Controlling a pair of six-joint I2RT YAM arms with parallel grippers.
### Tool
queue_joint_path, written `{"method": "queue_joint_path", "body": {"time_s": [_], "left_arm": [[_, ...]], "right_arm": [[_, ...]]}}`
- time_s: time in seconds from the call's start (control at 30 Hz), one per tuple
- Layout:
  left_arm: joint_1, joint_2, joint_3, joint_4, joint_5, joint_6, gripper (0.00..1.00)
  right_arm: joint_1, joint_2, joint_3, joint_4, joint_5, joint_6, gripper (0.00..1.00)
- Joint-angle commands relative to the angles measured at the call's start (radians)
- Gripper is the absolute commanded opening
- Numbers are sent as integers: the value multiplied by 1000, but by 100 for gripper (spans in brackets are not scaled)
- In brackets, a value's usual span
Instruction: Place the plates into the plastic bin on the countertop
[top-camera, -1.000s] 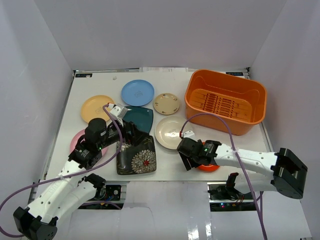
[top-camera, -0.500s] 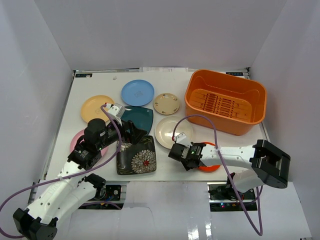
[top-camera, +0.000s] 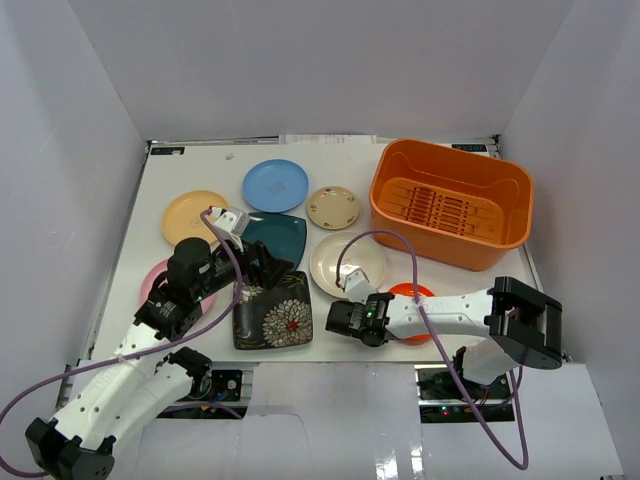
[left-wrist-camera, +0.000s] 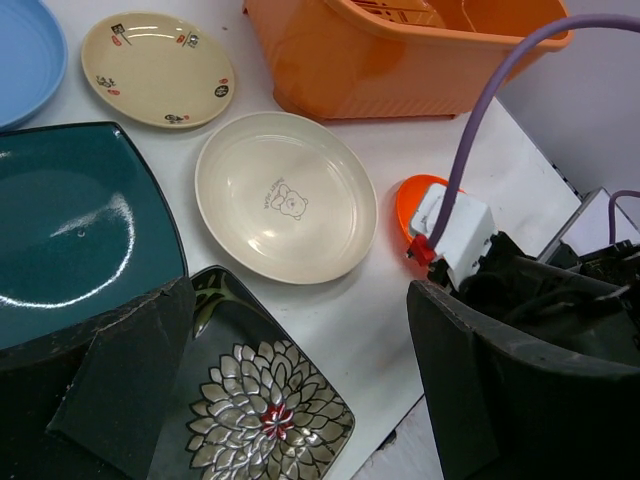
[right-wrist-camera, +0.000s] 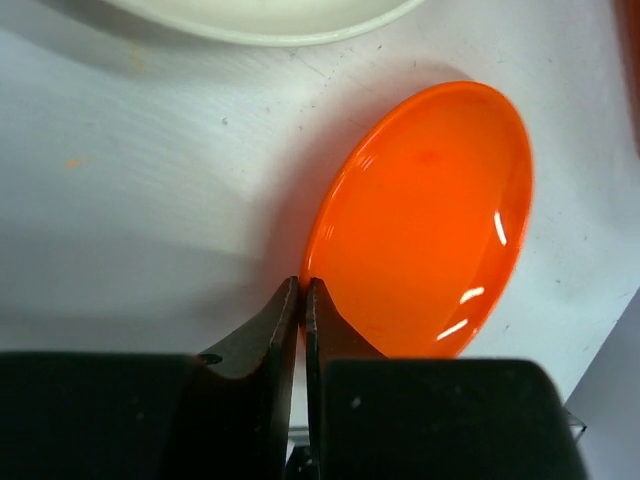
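A small orange-red plate (right-wrist-camera: 430, 220) lies near the countertop's (top-camera: 190, 165) front edge, tilted in the right wrist view. My right gripper (right-wrist-camera: 303, 285) is shut, its tips pinching that plate's near rim; in the top view the right gripper (top-camera: 380, 320) and its arm cover much of the orange-red plate (top-camera: 408, 292). My left gripper (left-wrist-camera: 300, 330) stands wide open above the black floral square plate (left-wrist-camera: 265, 420), beside the dark teal square plate (left-wrist-camera: 70, 230). The cream plate (top-camera: 345, 262), tan plate (top-camera: 333, 207), blue plate (top-camera: 275, 185), yellow plate (top-camera: 195, 215) and pink plate (top-camera: 150, 280) lie flat. The orange plastic bin (top-camera: 450, 150) holds no plates.
The bin stands at the back right, against the white side wall. White walls close in the left, back and right of the countertop. A purple cable (top-camera: 440, 245) loops over the right arm, in front of the bin. The table's front edge runs just below the right gripper.
My right gripper has closed from open onto the orange-red plate's rim, and its wrist has shifted left. The left arm has stayed put, still open.
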Motion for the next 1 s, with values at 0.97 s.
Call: {"method": "queue_joint_path", "body": {"time_s": [0.97], "left_arm": [[-21,46,39,-33,-238,-110,98]], "right_arm": [[-597,-79,735,269,-15,-698,8]]}}
